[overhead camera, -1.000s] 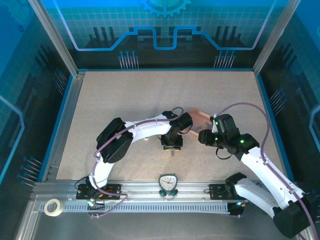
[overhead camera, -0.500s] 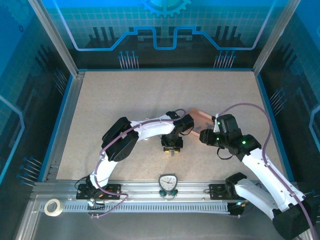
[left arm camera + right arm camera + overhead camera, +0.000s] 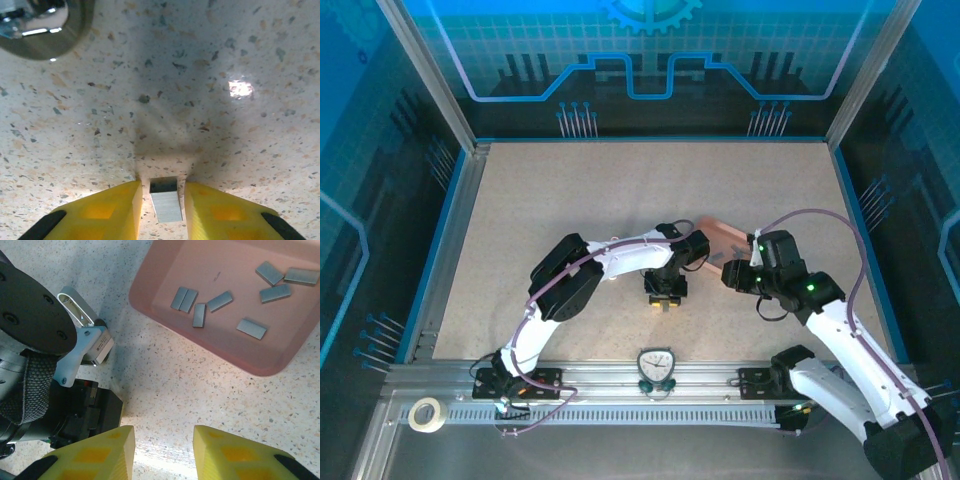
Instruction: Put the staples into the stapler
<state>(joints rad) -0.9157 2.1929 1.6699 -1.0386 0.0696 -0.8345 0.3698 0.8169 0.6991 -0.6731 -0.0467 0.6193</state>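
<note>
In the left wrist view a small grey strip of staples sits between the yellow fingers of my left gripper, which is still part open and closing around it just above the speckled table. From above, my left gripper points down at mid-table. Several more staples lie loose in the salmon-pink tray. My right gripper hovers open over bare table just in front of that tray, with nothing between its fingers. The top view puts my right gripper right of the left one. The stapler is out of view.
The pink tray lies between and behind the two wrists. The left arm's black wrist and white camera mount crowd the right gripper's left side. A shiny round metal object lies ahead and to the left of the left gripper.
The left arm's elbow has swung to the right while its gripper stayed put. The right wrist has drifted slightly to the right.
</note>
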